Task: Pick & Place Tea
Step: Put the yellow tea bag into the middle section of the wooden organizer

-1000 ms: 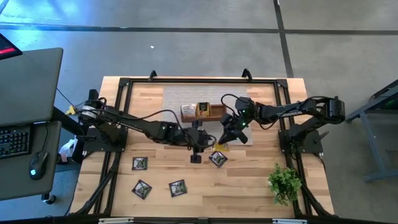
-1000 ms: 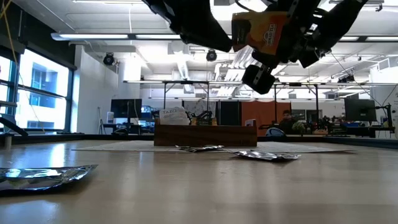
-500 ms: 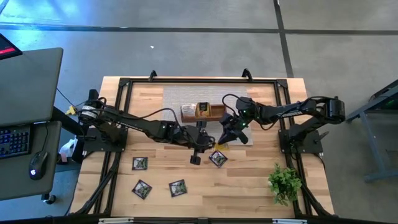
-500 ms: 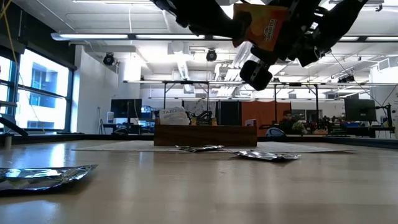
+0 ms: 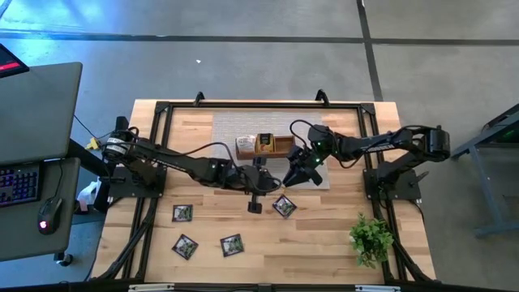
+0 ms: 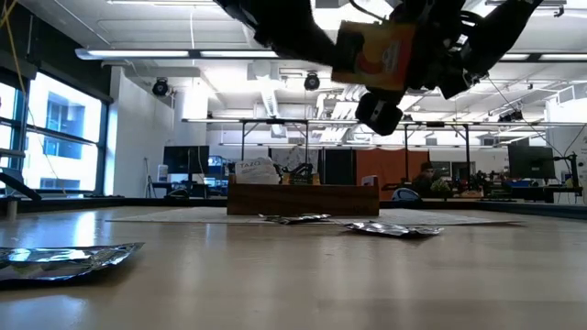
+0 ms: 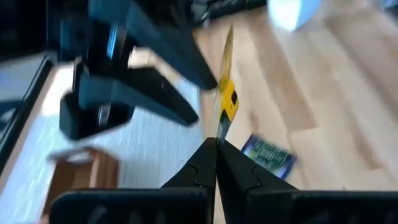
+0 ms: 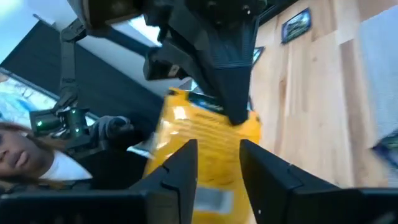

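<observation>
A yellow tea sachet hangs high above the table between both arms. My left gripper is shut on it, reaching in from the table's left. My right gripper is open, and its two fingers stand apart in front of the sachet's broad yellow face; I cannot tell whether they touch it. In the high view the right gripper is just right of the left one. Several dark sachets lie flat on the wood. My left gripper pinches one edge of the yellow sachet between its two fingertips. The fingers come from the table's left, slanting down. The sachet sticks out beyond the tips edge-on, lifted clear of the table.
The brown wooden tray stands on a grey mat at the far middle and holds some sachets. A small green plant stands at the near right. Bare wood lies along the near edge.
My left gripper has closed in on the yellow sachet and taken hold of it. The sachet has tilted and shifted a little toward the left arm. Its yellow corner no longer shows under the right gripper in the high view.
</observation>
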Motion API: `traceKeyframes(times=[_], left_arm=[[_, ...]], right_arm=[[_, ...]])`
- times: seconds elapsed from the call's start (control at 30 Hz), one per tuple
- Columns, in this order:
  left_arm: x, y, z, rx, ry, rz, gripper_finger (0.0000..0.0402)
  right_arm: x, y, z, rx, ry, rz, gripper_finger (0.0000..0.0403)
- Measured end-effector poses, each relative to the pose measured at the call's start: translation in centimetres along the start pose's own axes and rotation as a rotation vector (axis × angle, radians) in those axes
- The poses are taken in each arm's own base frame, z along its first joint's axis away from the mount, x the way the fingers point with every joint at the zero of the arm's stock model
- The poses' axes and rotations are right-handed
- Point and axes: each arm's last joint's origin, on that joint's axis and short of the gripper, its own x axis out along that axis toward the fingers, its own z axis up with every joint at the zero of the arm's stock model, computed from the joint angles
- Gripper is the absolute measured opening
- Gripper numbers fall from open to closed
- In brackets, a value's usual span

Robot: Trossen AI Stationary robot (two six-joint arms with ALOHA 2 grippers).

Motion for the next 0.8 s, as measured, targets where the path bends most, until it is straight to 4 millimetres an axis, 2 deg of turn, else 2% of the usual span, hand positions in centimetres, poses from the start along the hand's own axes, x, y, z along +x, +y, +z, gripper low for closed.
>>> traceKeyframes(times=[0.2,0.37,0.53,0.67,0.8], left_arm=[[-0.3,0.4,-2.4,0.036,0.256,0.192,0.0001],[-0.5,2.1,-4.0,0.041,0.409,0.290,0.0000],[-0.2,7.3,-4.5,-0.026,0.475,0.239,0.0000],[-1.2,12.3,-3.5,-0.089,0.484,0.162,0.0000],[-1.2,16.0,-3.8,-0.071,0.454,0.026,0.0000]], right_arm=[[-1.3,-0.6,0.8,-0.097,-0.061,-0.061,0.0129],[-1.5,-1.7,0.4,-0.187,-0.100,-0.313,0.0129],[-1.2,-2.3,-0.9,-0.159,-0.051,-0.544,0.0129],[-0.8,-2.3,-1.4,-0.139,-0.015,-0.565,0.0129],[-0.4,-2.0,-1.6,-0.162,0.005,-0.551,0.0129]])
